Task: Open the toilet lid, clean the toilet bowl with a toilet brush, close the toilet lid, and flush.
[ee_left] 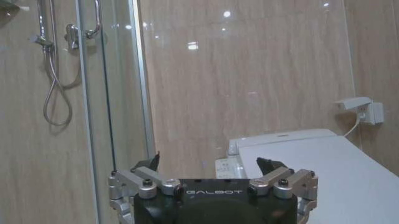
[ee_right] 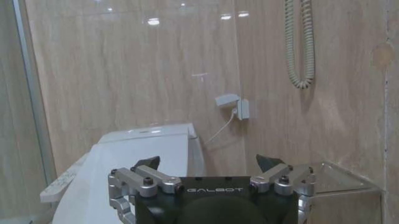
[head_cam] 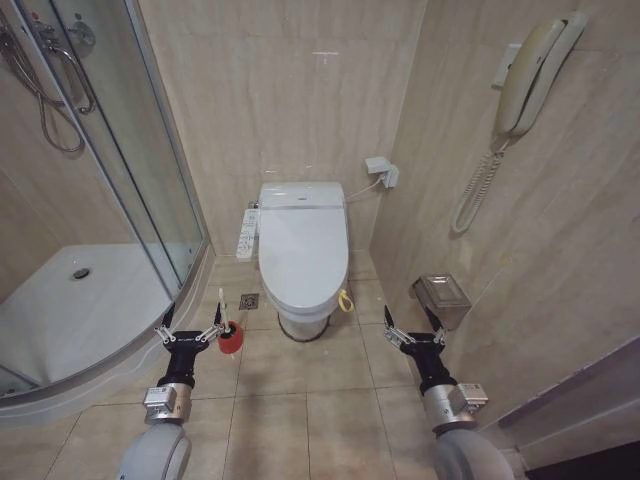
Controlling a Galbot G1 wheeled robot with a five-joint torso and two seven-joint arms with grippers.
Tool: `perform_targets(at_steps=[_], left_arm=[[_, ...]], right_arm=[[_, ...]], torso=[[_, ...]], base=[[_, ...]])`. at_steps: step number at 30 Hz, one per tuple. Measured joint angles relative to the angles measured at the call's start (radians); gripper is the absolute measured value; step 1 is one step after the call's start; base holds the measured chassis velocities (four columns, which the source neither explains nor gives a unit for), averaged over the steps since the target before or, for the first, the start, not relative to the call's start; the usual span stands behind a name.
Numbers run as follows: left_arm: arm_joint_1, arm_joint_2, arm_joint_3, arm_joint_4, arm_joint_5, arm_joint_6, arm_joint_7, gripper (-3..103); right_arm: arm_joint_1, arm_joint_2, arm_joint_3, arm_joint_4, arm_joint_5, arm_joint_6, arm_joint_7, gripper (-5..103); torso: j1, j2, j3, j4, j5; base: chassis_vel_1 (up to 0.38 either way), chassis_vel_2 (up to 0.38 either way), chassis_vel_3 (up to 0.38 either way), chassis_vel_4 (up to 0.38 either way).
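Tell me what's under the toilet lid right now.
The toilet lid is shut flat over the toilet bowl, whose outer base shows beneath it. The seat and the bowl's inside are covered. The yellow loop hangs at the lid's edge.

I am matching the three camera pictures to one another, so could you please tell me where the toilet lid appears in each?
Head view: the toilet lid lies shut in the middle, ahead of and between the left claw and right claw.
Left wrist view: at the lower right, beyond the open left claw.
Right wrist view: at the lower left, beyond the open right claw.
Shared landmark: the wall socket beside the toilet.
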Motion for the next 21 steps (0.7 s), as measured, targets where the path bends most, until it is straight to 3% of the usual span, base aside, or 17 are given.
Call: perform_targets(at_steps=[14,21], left_arm=[[0.000,0.000,0.000,0.000,0.000,0.000,0.000,100],[0.000,0.000,0.000,0.000,0.000,0.000,0.000,100]], right_arm=[[0.005,-0.002,0.007,-0.029,0.002,0.036,0.010,100],[0.004,-0.004,0.008,-0.031,0.007,0.038,0.012,100]], torso=[[0.000,0.000,0.000,0.0000,0.0000],[0.000,0.000,0.000,-0.0002,0.0000]], base=[[-0.002,0.003,0.004,-0.002],[-0.102,0.093,0.107,-0.113]])
